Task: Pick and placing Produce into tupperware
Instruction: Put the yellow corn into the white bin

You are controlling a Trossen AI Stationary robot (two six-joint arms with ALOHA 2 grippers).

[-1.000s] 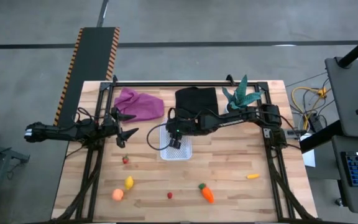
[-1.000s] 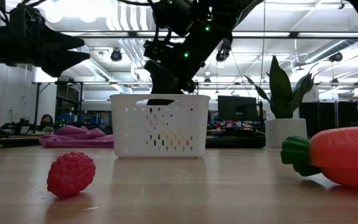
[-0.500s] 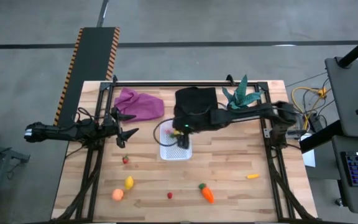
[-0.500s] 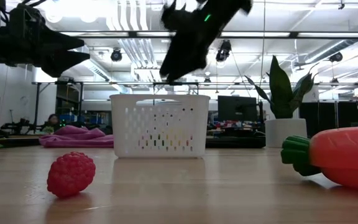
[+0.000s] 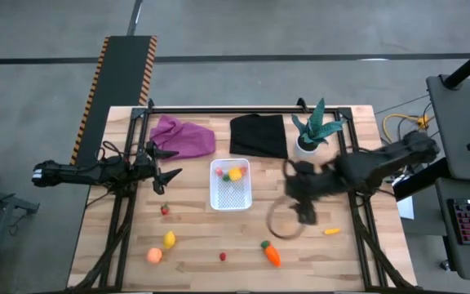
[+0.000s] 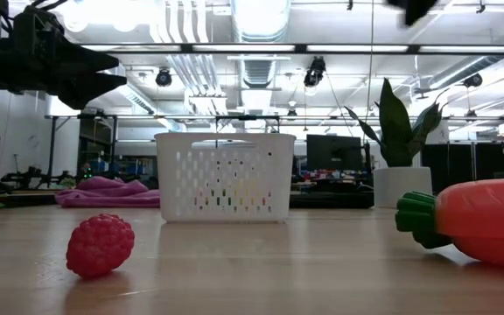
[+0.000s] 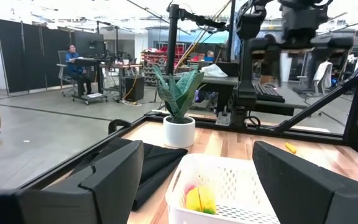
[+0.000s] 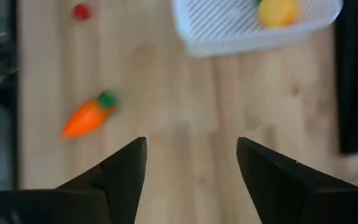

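Now the right gripper [image 5: 302, 214] hangs over bare wood right of the tupperware [image 5: 231, 185], fingers [image 8: 126, 171] spread apart and holding nothing. Just beyond it, toward the near edge, lies the carrot [image 5: 270, 252]. Inside the white tub sit a yellow lemon [image 5: 235, 173] and a small red piece beside it. Far left, the left gripper [image 5: 167, 175] waits with its jaws apart, empty, beside the purple cloth [image 5: 184, 135]. Near it lie a red berry [image 5: 165, 210], another lemon [image 5: 170, 239], the peach [image 5: 154, 255] and a second berry [image 5: 223, 256].

Two dark jointed arms, black cables
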